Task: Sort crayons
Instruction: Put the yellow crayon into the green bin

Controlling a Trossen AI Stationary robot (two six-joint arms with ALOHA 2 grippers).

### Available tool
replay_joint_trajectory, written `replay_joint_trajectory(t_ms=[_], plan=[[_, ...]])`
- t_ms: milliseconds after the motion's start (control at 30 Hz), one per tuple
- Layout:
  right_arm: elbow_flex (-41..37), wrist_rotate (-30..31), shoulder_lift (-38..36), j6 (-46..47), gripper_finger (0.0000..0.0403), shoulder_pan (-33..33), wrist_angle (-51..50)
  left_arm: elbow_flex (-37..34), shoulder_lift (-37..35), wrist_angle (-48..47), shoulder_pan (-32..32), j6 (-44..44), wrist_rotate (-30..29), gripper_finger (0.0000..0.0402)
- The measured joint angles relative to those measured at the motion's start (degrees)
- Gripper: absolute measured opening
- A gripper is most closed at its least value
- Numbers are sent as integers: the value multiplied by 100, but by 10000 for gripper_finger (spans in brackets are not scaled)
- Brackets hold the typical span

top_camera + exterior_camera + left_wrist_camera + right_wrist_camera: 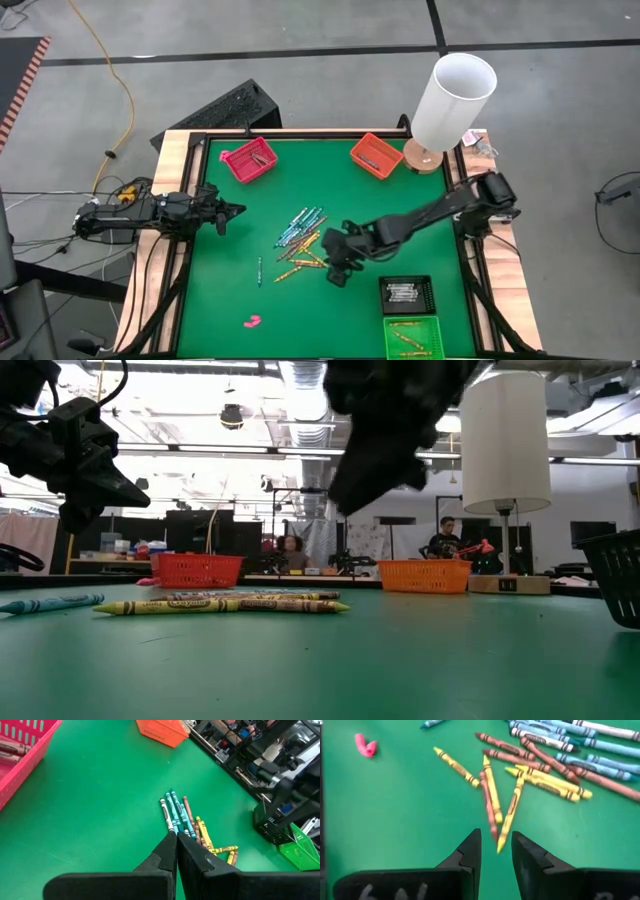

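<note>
The right gripper hangs over the green mat, just right of the crayons, its fingers parted with nothing between them. In the right wrist view the tips of a yellow crayon and a brown crayon lie on the mat just ahead of the gap, not touched.

The crayons lie in a loose heap mid-table: blue ones at the far side, brown and yellow ones nearer. One teal crayon lies apart, to the left of the heap. A pink lump sits near the front edge.

The left gripper waits at the left side of the mat, well apart from the heap, with its fingers pressed together and empty.

A black tray and a green tray sit at the near right; both hold crayons. A red tray and an orange tray stand at the far edge. A lamp stands at the far right corner.
</note>
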Motion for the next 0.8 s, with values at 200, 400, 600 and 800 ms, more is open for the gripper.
replay_joint_trajectory(t_ms=[200,400,600,800], plan=[[0,6,509,-392,101,-245,957,2,2,-1,-1,-10,-4,0],[0,6,867,-457,101,-310,1320,2,2,0,-2,-10,-6,0],[0,52,1099,-574,101,-306,1447,2,2,0,0,-10,-12,0],[0,89,1331,-576,101,-306,1486,2,2,-1,-2,-34,-10,0]])
